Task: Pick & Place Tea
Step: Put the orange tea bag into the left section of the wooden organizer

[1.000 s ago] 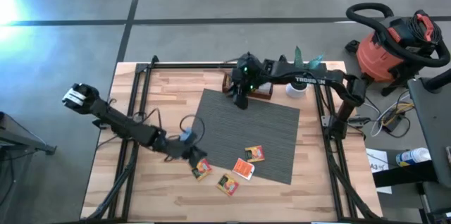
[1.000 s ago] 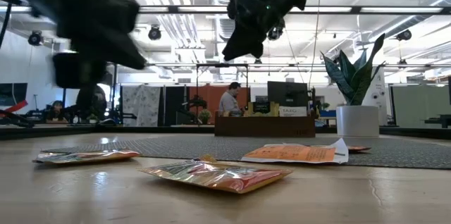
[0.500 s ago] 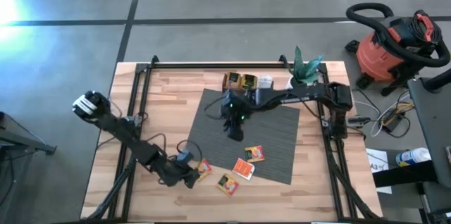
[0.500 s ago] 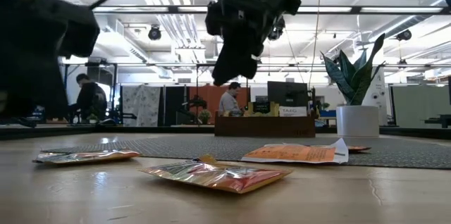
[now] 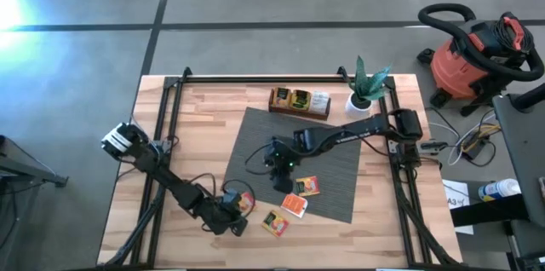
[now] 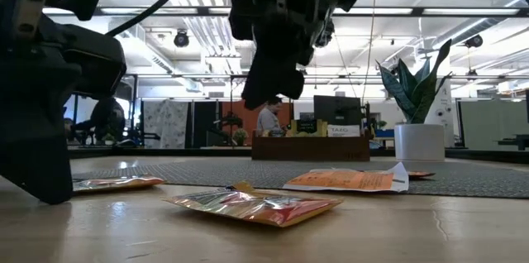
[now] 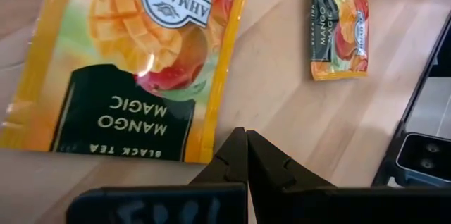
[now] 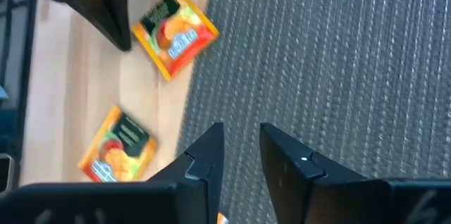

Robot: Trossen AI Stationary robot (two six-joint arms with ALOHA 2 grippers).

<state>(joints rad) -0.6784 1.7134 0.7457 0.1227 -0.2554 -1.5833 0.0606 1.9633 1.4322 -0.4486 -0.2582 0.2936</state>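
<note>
Approach step judged: right gripper (image 5: 285,175), jaws slightly parted and empty, was held over the grey mat (image 5: 332,147) near mango tea sachets (image 5: 307,186); left gripper (image 5: 232,222), shut, was positioned beside another.

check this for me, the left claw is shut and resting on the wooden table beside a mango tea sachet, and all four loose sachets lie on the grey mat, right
Not quite. Only two sachets lie on the grey mat; the other two lie on the bare wooden table, as the high view shows. The shut left claw beside a mango sachet is right.

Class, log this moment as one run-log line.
left end effector: shut, empty, beside orange mango tea sachet | right end effector: open, above grey ribbed mat
</note>
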